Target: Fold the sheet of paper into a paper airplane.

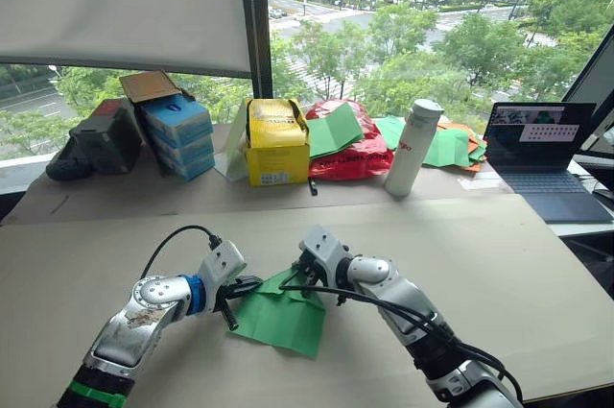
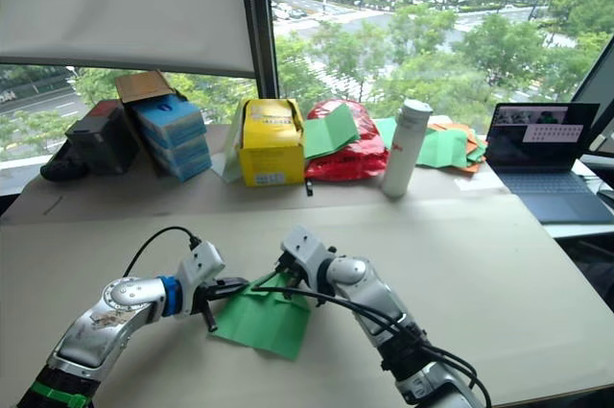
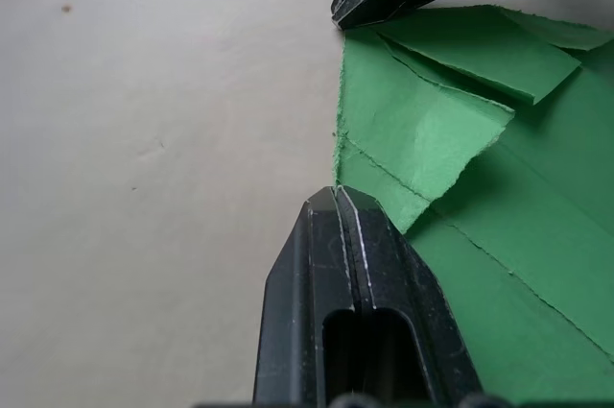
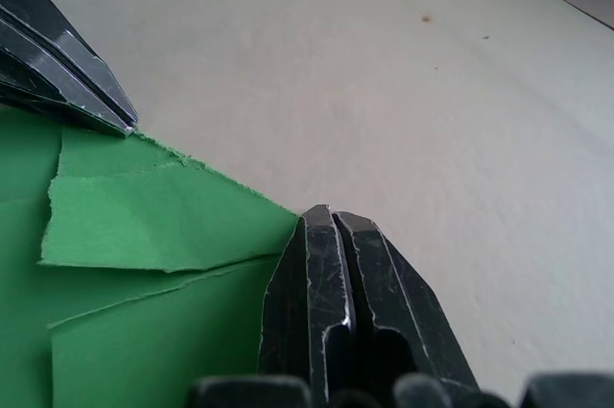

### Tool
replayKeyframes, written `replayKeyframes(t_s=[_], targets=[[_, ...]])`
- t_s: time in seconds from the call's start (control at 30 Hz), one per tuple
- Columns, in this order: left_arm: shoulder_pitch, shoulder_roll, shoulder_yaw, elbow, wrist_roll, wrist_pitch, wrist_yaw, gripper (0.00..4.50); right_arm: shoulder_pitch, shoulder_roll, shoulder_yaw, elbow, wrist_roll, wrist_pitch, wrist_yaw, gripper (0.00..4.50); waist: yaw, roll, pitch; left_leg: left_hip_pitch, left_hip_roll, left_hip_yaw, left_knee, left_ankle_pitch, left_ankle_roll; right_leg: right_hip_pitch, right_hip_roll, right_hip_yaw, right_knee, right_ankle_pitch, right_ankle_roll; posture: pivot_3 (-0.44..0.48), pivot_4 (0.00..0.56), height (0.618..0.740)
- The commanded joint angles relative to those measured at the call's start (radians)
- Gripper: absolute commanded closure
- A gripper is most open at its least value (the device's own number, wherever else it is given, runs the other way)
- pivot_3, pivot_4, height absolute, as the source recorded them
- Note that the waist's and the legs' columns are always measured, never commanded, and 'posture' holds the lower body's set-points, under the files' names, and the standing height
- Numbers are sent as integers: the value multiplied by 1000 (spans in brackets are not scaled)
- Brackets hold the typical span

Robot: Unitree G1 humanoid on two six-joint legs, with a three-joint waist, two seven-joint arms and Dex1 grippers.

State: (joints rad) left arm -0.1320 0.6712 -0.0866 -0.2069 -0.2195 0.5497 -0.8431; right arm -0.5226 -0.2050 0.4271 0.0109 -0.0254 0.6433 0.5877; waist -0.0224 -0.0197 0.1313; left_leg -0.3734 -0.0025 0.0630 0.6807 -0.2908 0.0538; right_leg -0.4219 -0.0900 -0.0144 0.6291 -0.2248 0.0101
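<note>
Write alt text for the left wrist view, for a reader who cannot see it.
The left gripper, fingers closed, touches the edge of the sheet of paper, bright green with folded flaps and creases, lying on a beige table. The right gripper meets the same edge farther along.

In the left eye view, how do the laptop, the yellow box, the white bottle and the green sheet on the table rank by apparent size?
Largest to smallest as they look:
1. laptop
2. sheet of paper, though it lies nearer the camera, so this rank is unsure
3. yellow box
4. white bottle
</note>
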Motion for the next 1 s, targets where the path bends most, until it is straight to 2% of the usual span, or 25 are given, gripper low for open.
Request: replayKeyframes(t_s=[0.03,0.37,0.5,0.6,0.73,0.9,1.0], targets=[[73,37,-7,41,18,47,3,4480,11,-11,10,18,-14,24,2,4500,-3,1,0,1,0,0,-1,0,-1,0,0,0,0,0,-1,0,150,740],[29,28,55,-9,-41,41,11,4480,5,0,-11,2,-2,-22,-4,4500,-2,1,0,1,0,0,-3,1,-2,-1,0,0,0,-1,-2,0,150,740],[-37,14,135,-21,-133,65,3,4480,35,-6,-97,-140,89,-77,36,4500,3,0,1,-4,0,-1,-2,1,-2,-4,0,0,0,-1,-2,0,150,740],[-74,11,170,-43,-214,108,-30,4480,82,-32,-160,-275,169,-49,74,4500,11,0,1,-17,0,-1,0,3,-5,-16,0,-2,2,0,-1,0,150,740],[-97,16,136,-38,-249,124,-83,4480,152,-103,-199,-416,258,26,130,4500,10,0,1,-19,-1,0,0,5,-8,-16,1,-3,2,0,0,0,150,740],[-102,8,31,6,-187,59,-115,4480,246,-240,-185,-533,319,63,212,4500,11,-1,2,-20,-2,2,2,2,-2,-14,3,-3,0,1,2,0,150,740],[-119,-5,-41,66,-111,-13,-110,4480,303,-322,-171,-591,346,88,254,4500,11,-3,3,-19,0,3,4,0,2,-14,12,-2,-2,1,2,0,150,740]])
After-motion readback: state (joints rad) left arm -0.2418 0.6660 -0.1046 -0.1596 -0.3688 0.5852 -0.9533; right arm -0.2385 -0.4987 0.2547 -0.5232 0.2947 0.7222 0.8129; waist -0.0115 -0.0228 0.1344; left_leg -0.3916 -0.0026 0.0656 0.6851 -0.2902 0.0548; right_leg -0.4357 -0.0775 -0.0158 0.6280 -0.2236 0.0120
